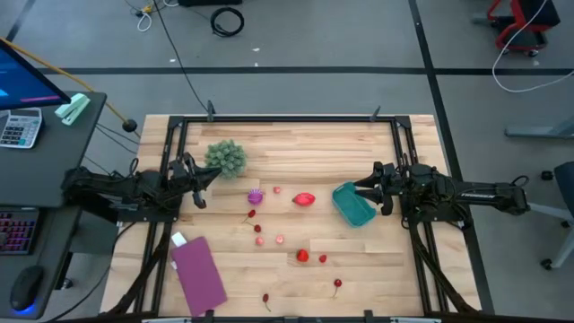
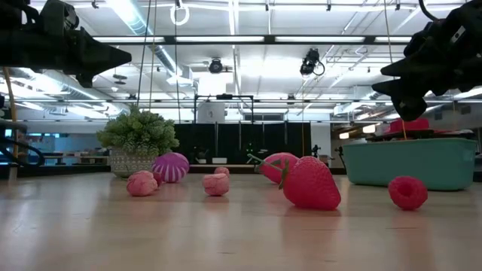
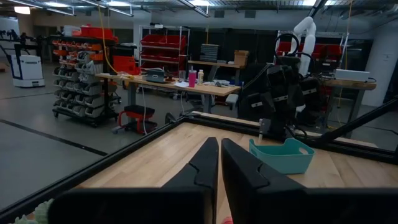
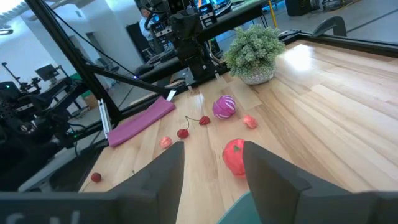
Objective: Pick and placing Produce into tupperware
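- Progress: task looks at the start, or nearly. The produce (image 1: 280, 231) lies spread on the table (image 1: 359, 269), all between the two grippers; no piece is seen inside the tupperware (image 1: 353, 205) in any view, though its inside is only partly visible.
- Left gripper (image 1: 199, 188): fingers closed together, holding nothing (left wrist view shows the two dark fingers (image 3: 202, 168) nearly touching, empty). It hangs above the table edge, beside the green leafy clump (image 1: 226, 157); the produce is in front of it, toward the other arm.
- Nearest to it: purple ball (image 1: 256, 195), then small pink and red pieces, some with stems.
- Middle: big red piece (image 1: 305, 199), closer to the right gripper than to the left.
- Right gripper (image 1: 369, 190): fingers apart, nothing between them; it hovers just over the tupperware's rim, tub is directly under/beside it.
- Left to do: approx. all pieces must still be picked and put in the tub.
- Views: the high and right wrist views show the flat purple rectangle (image 1: 198, 272) and the stemmed pieces on its far side from the left gripper.
- Low view alone shows both arms raised off the table, and a strawberry (image 2: 310, 183) w/ a raspberry-like piece (image 2: 408, 192) in front of the tub.
- Right wrist view shows the big red piece (image 4: 235, 155) straight ahead of the open fingers.
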Available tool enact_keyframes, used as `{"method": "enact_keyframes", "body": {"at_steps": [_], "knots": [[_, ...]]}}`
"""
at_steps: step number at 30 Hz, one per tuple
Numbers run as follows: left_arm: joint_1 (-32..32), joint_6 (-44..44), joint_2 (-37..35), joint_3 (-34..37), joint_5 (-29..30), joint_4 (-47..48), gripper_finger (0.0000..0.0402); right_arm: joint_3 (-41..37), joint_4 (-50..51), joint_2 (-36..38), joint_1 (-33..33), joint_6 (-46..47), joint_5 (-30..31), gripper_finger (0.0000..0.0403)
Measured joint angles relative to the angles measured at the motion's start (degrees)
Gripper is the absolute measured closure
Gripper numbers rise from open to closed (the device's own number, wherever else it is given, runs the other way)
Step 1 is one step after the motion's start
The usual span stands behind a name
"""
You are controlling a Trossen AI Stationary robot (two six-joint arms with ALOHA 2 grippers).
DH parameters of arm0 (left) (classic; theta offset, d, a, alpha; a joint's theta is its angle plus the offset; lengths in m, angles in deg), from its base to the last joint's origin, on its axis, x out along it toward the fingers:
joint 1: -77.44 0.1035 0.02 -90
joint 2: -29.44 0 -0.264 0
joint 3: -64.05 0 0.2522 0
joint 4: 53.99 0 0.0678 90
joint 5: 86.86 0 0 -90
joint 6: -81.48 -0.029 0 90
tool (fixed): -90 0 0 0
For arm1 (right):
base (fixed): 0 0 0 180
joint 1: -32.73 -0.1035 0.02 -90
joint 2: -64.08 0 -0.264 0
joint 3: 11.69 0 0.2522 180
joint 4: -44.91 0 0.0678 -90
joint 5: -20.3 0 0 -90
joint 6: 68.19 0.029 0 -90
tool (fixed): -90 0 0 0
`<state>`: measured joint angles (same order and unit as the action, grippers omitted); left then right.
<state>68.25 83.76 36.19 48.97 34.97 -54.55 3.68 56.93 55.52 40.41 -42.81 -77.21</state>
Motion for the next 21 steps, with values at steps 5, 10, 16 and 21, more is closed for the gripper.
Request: {"method": "enact_keyframes", "body": {"at_steps": [5,10,16,21], "knots": [[0.0,-0.02,0.0,0.0,-0.01,0.02,0.0372,0.02,0.0,-0.02,0.02,-0.01,0.0,0.023],[0.0,0.0,-0.01,0.01,-0.01,0.02,0.0365,0.01,-0.01,-0.01,0.02,0.01,0.0,0.023],[0.0,-0.02,0.0,0.0,0.0,0.0,0.0373,0.0,0.0,-0.02,0.02,0.0,0.0,0.023],[0.0,0.0,-0.01,0.0,0.0,0.01,0.0378,0.0,-0.01,-0.01,0.02,-0.01,0.0,0.023]]}}
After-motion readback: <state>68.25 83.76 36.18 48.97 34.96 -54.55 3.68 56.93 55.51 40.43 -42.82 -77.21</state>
